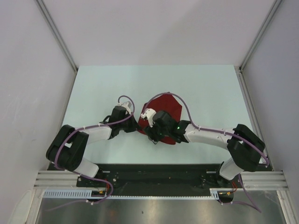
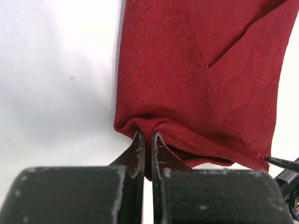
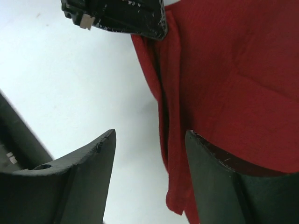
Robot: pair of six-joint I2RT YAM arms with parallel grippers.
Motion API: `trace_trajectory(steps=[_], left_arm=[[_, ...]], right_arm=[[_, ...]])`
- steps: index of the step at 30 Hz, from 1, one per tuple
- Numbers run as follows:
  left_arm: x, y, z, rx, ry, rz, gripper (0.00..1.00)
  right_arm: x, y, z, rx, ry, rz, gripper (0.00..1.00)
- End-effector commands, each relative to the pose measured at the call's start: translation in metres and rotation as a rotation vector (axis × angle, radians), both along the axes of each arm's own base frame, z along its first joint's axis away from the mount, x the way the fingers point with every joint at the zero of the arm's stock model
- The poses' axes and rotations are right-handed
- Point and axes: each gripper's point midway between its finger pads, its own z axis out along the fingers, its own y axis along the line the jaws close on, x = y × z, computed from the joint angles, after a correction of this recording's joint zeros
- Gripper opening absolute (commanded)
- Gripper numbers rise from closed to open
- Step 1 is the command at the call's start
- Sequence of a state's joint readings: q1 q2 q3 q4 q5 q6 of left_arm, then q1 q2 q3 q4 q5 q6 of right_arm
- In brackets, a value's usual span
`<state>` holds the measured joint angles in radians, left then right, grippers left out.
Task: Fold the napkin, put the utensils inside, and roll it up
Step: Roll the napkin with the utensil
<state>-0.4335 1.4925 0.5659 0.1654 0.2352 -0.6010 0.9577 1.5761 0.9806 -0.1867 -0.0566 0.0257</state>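
Viewing from its wrist alone reveals the left gripper [image 2: 145,136] pinching the napkin [image 2: 201,70].

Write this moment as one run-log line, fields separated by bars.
left gripper: shut on napkin edge | right gripper: open over napkin edge

A pale worktop [image 1: 196,84] fills the middle of the top view; plain light panels [image 1: 28,70] wall it on three sides; slim metal posts [image 1: 56,32] mark the far corners; a black plate [image 1: 159,179] lies along the near edge; beside it, a slotted white duct [image 1: 65,192]; nearest, a brushed metal sheet [image 1: 154,212].
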Motion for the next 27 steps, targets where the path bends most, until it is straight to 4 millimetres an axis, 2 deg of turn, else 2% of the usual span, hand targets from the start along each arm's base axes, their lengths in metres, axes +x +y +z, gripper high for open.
trace_trajectory(steps=[1,4,5,6,9,10,20,23,25,26,27], left_arm=[[0.009,0.001,0.005,0.008,-0.018,-0.009,0.0],[0.011,0.002,0.006,0.0,-0.016,-0.009,0.0],[0.011,0.001,0.006,-0.001,-0.012,-0.011,0.0],[0.011,0.002,0.005,-0.002,-0.011,-0.011,0.0],[0.011,0.002,0.005,-0.005,-0.004,-0.017,0.0],[0.011,0.002,0.005,-0.006,-0.004,-0.016,0.0],[0.014,0.004,0.006,-0.007,0.001,-0.014,0.0],[0.015,0.003,0.006,-0.009,0.003,-0.017,0.0],[0.015,0.003,0.007,-0.011,0.002,-0.018,0.0],[0.016,0.002,0.008,-0.015,-0.003,-0.019,0.0],[0.017,0.002,0.009,-0.017,-0.006,-0.019,0.0]], right_arm=[[0.025,0.001,0.02,-0.045,-0.298,-0.082,0.66],[0.022,-0.003,0.012,-0.124,-0.384,-0.109,0.66],[0.014,-0.001,0.005,-0.153,-0.395,-0.09,0.66],[0.015,0.004,0.007,-0.141,-0.423,-0.088,0.66],[0.011,0.004,-0.003,-0.188,-0.469,-0.092,0.66],[0.014,0.002,-0.002,-0.206,-0.501,-0.113,0.66],[0.018,-0.008,-0.034,-0.346,-0.553,-0.121,0.65],[0.022,-0.015,-0.045,-0.391,-0.549,-0.144,0.61],[0.023,-0.02,-0.052,-0.424,-0.536,-0.151,0.54],[0.025,-0.023,-0.054,-0.431,-0.521,-0.159,0.49],[0.025,-0.026,-0.057,-0.437,-0.497,-0.16,0.4]])
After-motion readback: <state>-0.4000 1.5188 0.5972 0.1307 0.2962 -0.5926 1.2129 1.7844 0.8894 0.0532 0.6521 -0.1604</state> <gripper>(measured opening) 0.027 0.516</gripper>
